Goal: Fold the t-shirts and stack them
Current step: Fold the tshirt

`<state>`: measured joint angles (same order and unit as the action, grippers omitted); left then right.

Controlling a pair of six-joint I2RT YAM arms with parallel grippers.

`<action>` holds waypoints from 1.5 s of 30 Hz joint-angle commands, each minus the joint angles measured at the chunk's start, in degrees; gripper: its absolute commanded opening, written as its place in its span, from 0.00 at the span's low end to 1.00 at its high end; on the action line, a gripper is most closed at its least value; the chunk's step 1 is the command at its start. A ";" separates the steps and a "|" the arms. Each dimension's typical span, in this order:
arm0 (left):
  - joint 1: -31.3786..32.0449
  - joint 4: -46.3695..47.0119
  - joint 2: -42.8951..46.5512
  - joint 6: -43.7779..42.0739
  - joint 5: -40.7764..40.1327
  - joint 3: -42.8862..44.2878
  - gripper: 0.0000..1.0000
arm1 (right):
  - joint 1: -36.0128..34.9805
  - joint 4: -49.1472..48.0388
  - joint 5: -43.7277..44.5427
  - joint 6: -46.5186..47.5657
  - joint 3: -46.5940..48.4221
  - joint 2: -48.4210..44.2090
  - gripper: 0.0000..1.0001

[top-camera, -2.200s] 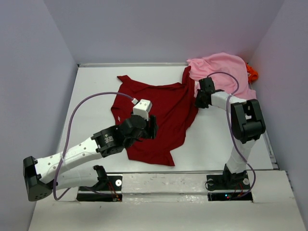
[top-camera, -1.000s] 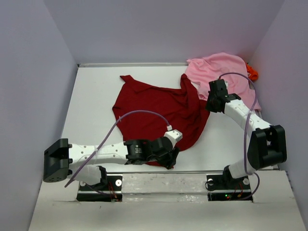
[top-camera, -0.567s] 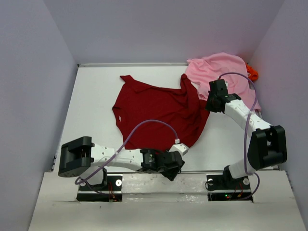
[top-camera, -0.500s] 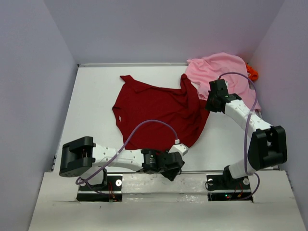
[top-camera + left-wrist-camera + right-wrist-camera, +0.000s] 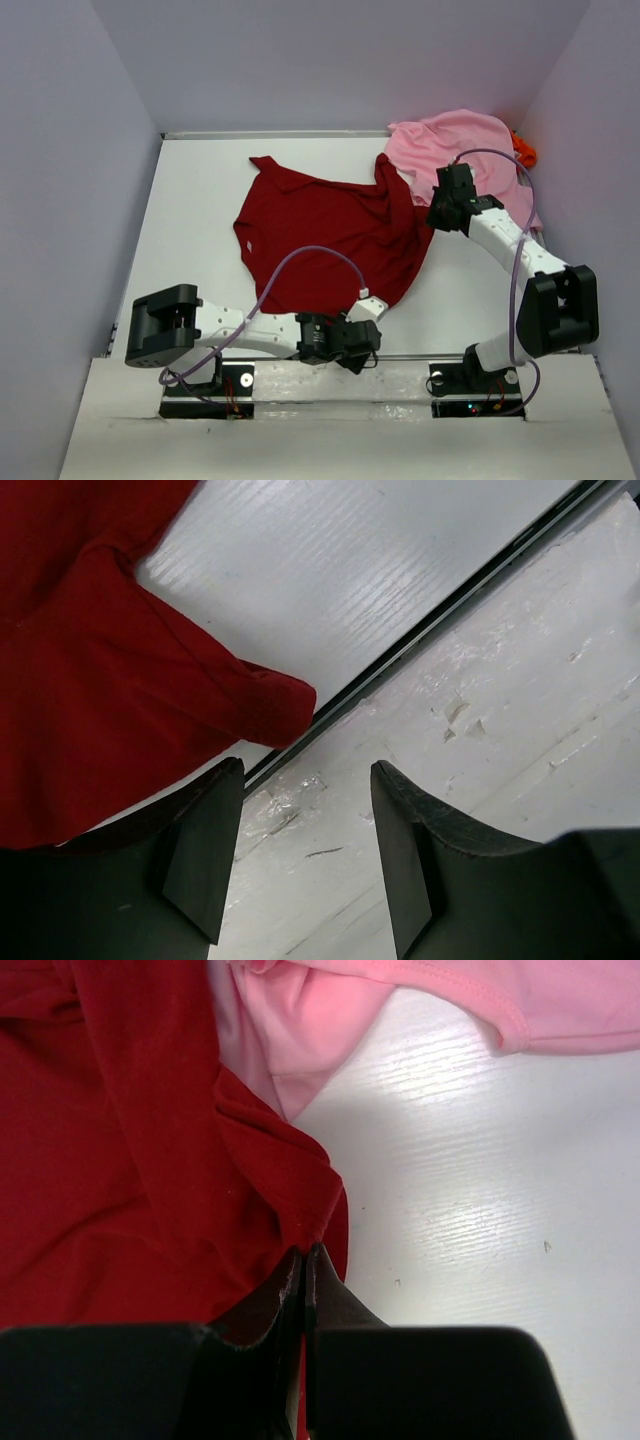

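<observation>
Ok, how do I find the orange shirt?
Look at the white table and go to its far right corner, where the light pink shirt lies bunched up. At that shirt's right edge, by the wall, a bit of bright orange shirt peeks out. It is the only orange thing and mostly hidden, unlike the dark red shirt spread mid-table.

Plain dark red shirt [image 5: 330, 225], frame centre. Plain light pink shirt [image 5: 460, 140], upper right. Bright orange shirt [image 5: 525, 153], right edge. White table [image 5: 200, 200].
</observation>
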<state>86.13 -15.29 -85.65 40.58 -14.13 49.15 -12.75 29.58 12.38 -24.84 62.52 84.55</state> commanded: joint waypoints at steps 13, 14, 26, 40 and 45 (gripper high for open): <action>0.18 5.18 -6.20 2.22 -7.57 0.25 0.49 | 0.01 -2.07 -2.10 1.20 0.14 -4.66 0.00; 0.27 5.09 -6.03 2.49 -8.19 0.25 0.49 | 0.01 -2.16 -2.19 1.20 0.14 -4.66 0.00; 0.44 -2.38 -2.07 2.58 -13.56 5.17 0.61 | 0.01 -2.78 -3.24 1.20 -0.21 -3.52 0.00; 0.71 0.17 -5.94 0.82 -10.92 5.70 0.02 | 0.01 -3.13 -3.51 1.11 -0.47 -3.26 0.00; 0.80 -3.67 -2.79 1.34 -12.05 5.17 0.00 | 0.01 -2.69 -3.33 1.02 -1.26 -4.39 0.00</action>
<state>86.43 -15.77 -91.48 41.43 -24.03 52.93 -12.75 29.06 9.19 -24.21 61.98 82.00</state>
